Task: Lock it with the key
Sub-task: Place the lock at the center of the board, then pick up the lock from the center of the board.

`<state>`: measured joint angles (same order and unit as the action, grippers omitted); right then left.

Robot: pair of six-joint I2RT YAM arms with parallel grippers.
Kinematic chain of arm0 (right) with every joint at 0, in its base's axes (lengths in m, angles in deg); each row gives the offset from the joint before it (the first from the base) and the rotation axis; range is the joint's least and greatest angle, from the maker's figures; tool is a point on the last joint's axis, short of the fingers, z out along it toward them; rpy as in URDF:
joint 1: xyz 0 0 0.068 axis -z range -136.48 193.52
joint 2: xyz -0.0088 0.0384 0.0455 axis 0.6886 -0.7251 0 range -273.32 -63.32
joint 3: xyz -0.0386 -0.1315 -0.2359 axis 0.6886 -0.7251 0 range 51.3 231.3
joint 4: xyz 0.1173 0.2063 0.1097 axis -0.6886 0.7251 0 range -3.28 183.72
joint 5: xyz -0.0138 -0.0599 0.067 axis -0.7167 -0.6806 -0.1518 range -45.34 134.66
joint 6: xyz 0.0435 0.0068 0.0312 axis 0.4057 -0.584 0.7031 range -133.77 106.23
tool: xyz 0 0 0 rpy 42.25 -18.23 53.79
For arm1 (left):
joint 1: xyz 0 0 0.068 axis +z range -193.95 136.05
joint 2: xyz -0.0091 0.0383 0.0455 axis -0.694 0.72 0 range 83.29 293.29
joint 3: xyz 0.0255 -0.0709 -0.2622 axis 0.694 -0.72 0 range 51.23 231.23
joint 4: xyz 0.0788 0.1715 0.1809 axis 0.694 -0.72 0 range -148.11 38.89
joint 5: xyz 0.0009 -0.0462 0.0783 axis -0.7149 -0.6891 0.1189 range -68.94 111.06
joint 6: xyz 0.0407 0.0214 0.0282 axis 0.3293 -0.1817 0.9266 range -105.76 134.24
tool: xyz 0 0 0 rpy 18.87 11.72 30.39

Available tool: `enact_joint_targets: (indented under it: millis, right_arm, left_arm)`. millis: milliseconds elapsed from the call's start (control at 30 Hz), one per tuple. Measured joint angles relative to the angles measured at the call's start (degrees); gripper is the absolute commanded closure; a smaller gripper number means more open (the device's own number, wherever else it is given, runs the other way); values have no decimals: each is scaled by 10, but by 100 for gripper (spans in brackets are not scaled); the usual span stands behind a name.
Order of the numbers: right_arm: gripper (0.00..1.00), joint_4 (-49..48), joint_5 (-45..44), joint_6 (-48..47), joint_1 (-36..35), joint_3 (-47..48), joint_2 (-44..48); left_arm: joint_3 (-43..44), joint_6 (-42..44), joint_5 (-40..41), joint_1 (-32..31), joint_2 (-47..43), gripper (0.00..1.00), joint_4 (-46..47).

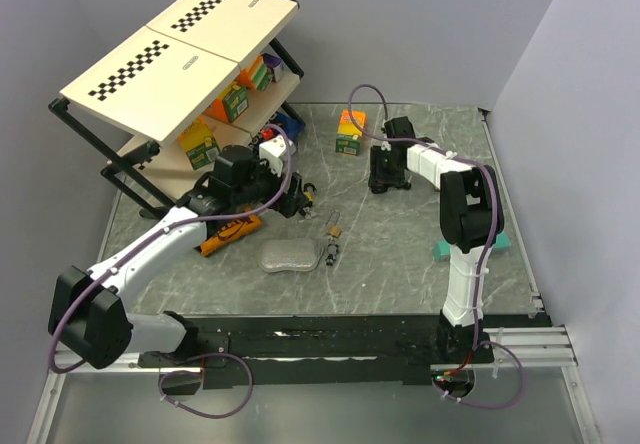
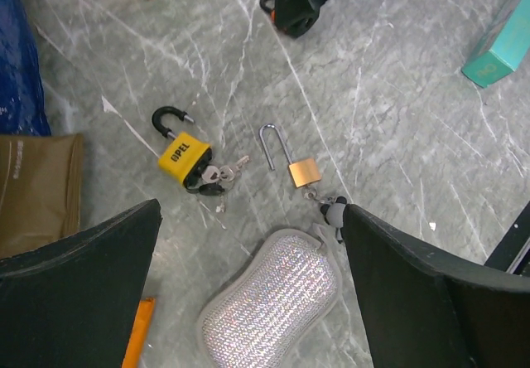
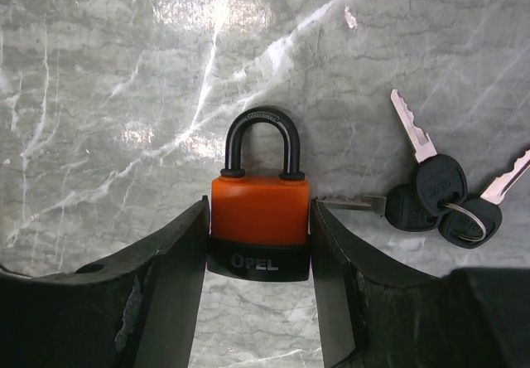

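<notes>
Right hand (image 3: 258,244): clamped on the orange padlock (image 3: 258,219) lying on the bench (image 3: 99,94); shackle seated.
Keys (image 3: 439,198): just beside it, one blade hidden behind a finger.
Left hand (image 2: 248,302): wide, holding nothing, above the yellow padlock (image 2: 184,156); fingertips cut off.

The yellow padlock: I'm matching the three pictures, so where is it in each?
Top external: yellow padlock, partly hidden just right of the left gripper.
Left wrist: left of centre, shackle open, keys attached.
Right wrist: not in view.
Shared landmark: the brass padlock, to its right.
</notes>
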<state>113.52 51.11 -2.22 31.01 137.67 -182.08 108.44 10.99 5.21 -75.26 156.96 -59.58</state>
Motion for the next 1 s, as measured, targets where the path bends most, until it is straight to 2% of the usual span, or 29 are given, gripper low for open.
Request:
enact_joint_targets:
  millis: [33, 133, 233, 500, 633, 833, 900, 1000]
  right_arm:
    - [39, 2, -2, 2, -1, 3, -1]
    - [23, 2, -9, 7, -2, 12, -2]
    - [18, 1, -11, 11, -3, 21, -2]
    - [14, -1, -7, 7, -7, 28, 0]
    - [13, -5, -3, -11, -8, 25, 31]
    - [8, -34, 6, -72, -15, -26, 165]
    - [1, -39, 6, -97, -26, -38, 217]
    - [1, -61, 9, -128, -43, -58, 284]
  left_arm:
    - [0, -4, 2, 0, 3, 4, 0]
    - [3, -9, 7, 0, 15, 4, -3]
    - [16, -10, 7, 0, 35, 4, -19]
    - [22, -37, -4, 0, 74, 1, -36]
    - [22, -60, -5, 0, 103, 5, -36]
    - [33, -74, -7, -9, 148, 12, -37]
    - [46, -71, -4, -23, 165, 15, -40]
    - [61, -65, 8, -55, 189, 20, -41]
